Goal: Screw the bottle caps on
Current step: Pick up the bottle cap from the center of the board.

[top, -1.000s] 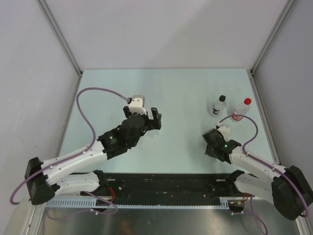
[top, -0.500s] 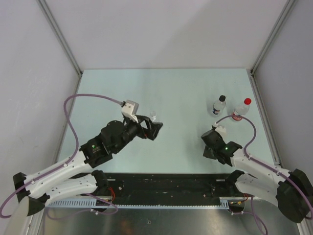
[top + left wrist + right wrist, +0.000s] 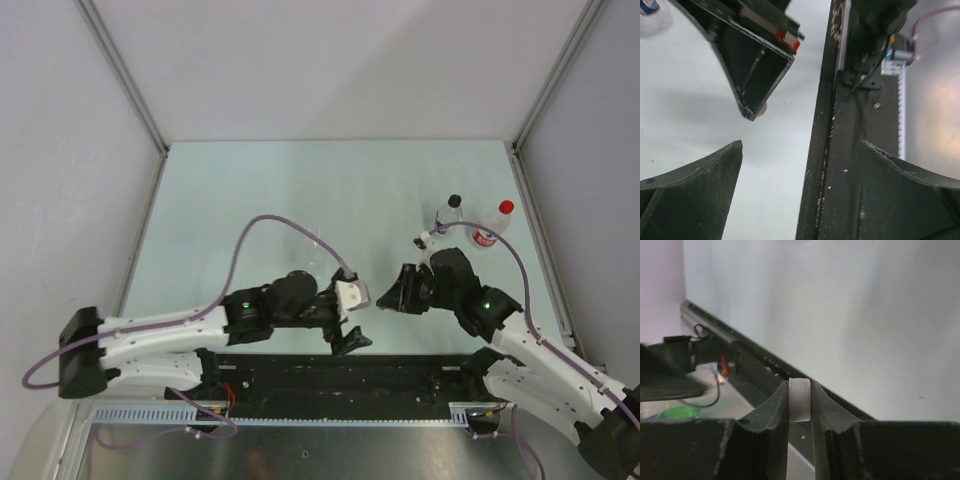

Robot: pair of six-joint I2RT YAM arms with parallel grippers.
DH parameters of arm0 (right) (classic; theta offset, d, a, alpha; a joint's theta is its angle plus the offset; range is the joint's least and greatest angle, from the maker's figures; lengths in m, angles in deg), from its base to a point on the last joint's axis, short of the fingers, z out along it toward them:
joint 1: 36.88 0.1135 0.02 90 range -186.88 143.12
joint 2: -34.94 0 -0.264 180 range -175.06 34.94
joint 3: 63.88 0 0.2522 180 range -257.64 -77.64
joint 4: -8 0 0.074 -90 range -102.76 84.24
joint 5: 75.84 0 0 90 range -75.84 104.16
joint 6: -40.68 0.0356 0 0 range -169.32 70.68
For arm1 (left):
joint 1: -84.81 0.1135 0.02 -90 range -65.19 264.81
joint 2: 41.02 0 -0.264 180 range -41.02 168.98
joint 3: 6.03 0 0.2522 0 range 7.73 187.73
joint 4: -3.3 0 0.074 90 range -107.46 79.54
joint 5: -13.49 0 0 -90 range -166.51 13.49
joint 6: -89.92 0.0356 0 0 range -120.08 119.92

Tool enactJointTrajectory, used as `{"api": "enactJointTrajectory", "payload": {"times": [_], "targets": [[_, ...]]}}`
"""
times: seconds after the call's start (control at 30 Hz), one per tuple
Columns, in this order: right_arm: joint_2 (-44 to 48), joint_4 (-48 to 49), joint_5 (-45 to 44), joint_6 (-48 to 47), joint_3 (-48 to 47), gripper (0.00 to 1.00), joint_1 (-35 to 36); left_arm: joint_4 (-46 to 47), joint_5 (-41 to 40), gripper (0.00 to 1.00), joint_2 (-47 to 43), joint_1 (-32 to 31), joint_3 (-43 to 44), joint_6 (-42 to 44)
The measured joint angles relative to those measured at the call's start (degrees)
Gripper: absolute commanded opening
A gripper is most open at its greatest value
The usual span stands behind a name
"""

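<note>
My right gripper (image 3: 800, 396) is shut on the whitish bottle cap (image 3: 800, 400), which sits edge-on between the fingertips. In the top view it (image 3: 388, 298) points left, near the table's front middle. My left gripper (image 3: 356, 318) faces it from close by, wide open and holding nothing (image 3: 800, 170). The whitish cap (image 3: 763, 107) peeks out at the right gripper's tip in the left wrist view. Two capped bottles stand at the right: one with a black cap (image 3: 450, 213), one with a red cap (image 3: 492, 224). A clear uncapped bottle (image 3: 315, 240) shows faintly by the purple cable.
The black rail (image 3: 340, 375) runs along the near edge, partly under my left gripper. The left arm's purple cable (image 3: 280, 222) loops over the table's middle. Grey walls and metal posts (image 3: 125, 80) close in the table on three sides.
The left arm has left the uncapped bottle and swung to the front middle, still open. The right gripper has shut on the whitish cap and moved left and up.
</note>
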Motion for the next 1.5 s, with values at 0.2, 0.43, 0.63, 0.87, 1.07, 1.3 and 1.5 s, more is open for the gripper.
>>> {"api": "enactJointTrajectory", "payload": {"times": [0.2, 0.43, 0.63, 0.87, 1.07, 1.3, 1.5], "targets": [[-5.73, -2.27, 7.43, 1.03, -5.07, 0.14, 0.52, -0.09, -0.26, 0.92, 13.09, -0.74, 3.39, 6.49], [-6.38, -3.67, 10.80, 0.55, -5.33, 0.15, 1.86, 0.24, -2.40, 0.84, 14.60, -0.85, 4.70, 8.50], [-6.32, -3.63, 13.44, -1.03, -5.35, 0.15, 2.86, 2.62, -3.91, 0.71, 14.60, -0.85, 4.76, 8.50], [-5.33, -3.06, 16.31, -1.62, -5.35, 0.14, 3.08, 4.52, -3.63, 0.64, 14.60, -0.85, 4.59, 9.49], [-5.07, -3.02, 16.85, -1.57, -5.99, 0.13, 2.93, 4.74, -3.50, 0.54, 14.58, -0.85, 3.89, 10.03], [-5.38, -3.34, 16.65, -1.88, -6.88, 0.14, 2.32, 4.44, -3.72, 0.26, 14.56, -1.09, 3.26, 10.75], [-6.10, -3.61, 16.83, -2.05, -6.99, 0.27, 2.34, 3.91, -2.75, 0.09, 14.56, -1.03, 3.26, 10.73]]}}
